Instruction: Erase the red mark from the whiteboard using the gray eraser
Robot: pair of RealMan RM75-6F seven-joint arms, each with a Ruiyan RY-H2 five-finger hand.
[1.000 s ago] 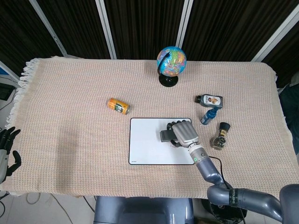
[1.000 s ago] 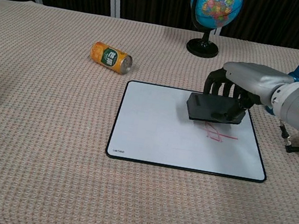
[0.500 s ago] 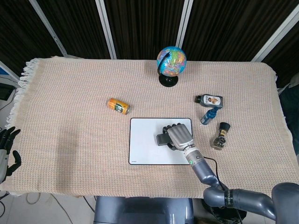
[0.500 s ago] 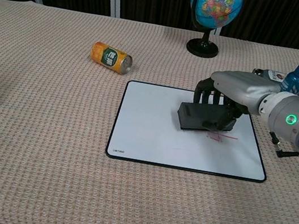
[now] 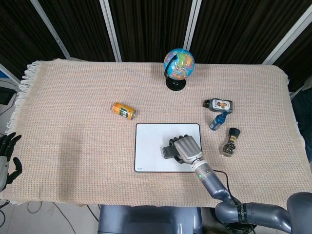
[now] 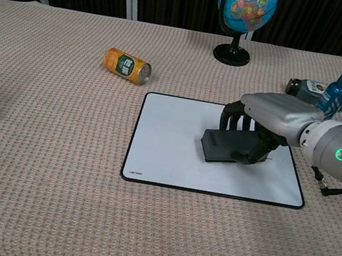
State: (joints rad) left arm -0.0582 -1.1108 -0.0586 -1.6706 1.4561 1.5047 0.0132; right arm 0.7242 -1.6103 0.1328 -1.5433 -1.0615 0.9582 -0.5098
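Observation:
The whiteboard (image 5: 151,146) (image 6: 168,147) lies flat on the cloth in front of me. My right hand (image 5: 187,147) (image 6: 271,115) holds the gray eraser (image 5: 168,152) (image 6: 223,147) flat against the board's right half, fingers curled over its top. No red mark shows on the board; the eraser and hand cover where it was. My left hand (image 5: 7,157) hangs off the table's left edge with fingers apart, holding nothing.
An orange can (image 5: 124,110) (image 6: 126,65) lies on its side left of the board. A globe (image 5: 178,66) (image 6: 246,3) stands behind it. To the right are a lying dark bottle (image 5: 219,104), a blue bottle (image 5: 217,120) (image 6: 339,87) and a pepper grinder (image 5: 229,141).
My right hand has dragged the eraser toward me and slightly left across the red mark. The scribble visible a second ago no longer shows.

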